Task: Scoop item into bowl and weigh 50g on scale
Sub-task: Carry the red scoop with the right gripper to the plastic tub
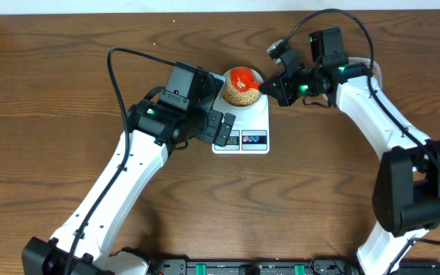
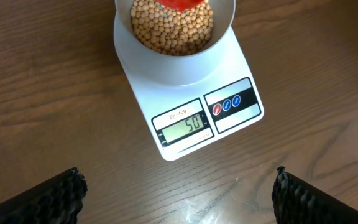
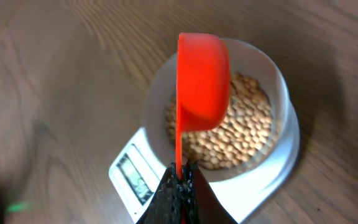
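From where I stand, the red plastic scoop [image 3: 202, 81] hangs right over the bowl [image 3: 279, 74], turned on its side. Its thin handle runs back from the cup to the right gripper [image 3: 180, 171], which is pinched tight on the handle's end. So the scoop's long axis lies across the bowl toward the robot's right, and I'd say lifting it clear means drawing back along that line without tipping the cup any further. From overhead a few pale specks seem to show inside the cup, though I can't be sure.

The beans [image 2: 173, 28], small, round, matt beige, lie heaped in the smooth pale bowl. It sits on the flat white scale [image 2: 145, 87], whose grey display [image 2: 185, 126] reads 50.

The left gripper [image 2: 178, 186] hovers at the left side of the scale above the wood-grain tabletop [image 2: 42, 93]. Its dark textured fingers are spread wide and hold nothing. The right arm is clearly the one placed to act.
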You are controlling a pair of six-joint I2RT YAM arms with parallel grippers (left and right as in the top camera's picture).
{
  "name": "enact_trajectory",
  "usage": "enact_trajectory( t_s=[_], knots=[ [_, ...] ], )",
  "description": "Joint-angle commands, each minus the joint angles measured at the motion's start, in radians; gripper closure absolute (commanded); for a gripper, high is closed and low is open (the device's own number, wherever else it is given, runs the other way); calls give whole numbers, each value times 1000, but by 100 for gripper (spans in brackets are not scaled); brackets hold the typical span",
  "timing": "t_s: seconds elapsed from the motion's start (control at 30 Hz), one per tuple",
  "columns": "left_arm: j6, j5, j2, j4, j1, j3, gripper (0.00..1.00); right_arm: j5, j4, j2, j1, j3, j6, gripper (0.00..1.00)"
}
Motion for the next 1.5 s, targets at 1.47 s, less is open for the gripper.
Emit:
enact_trajectory(
  t_s=[1.47],
  knots=[
    [0,-13,-4,0,4,-10,2,768,-290,-256,-332,16,34,99]
  ],
)
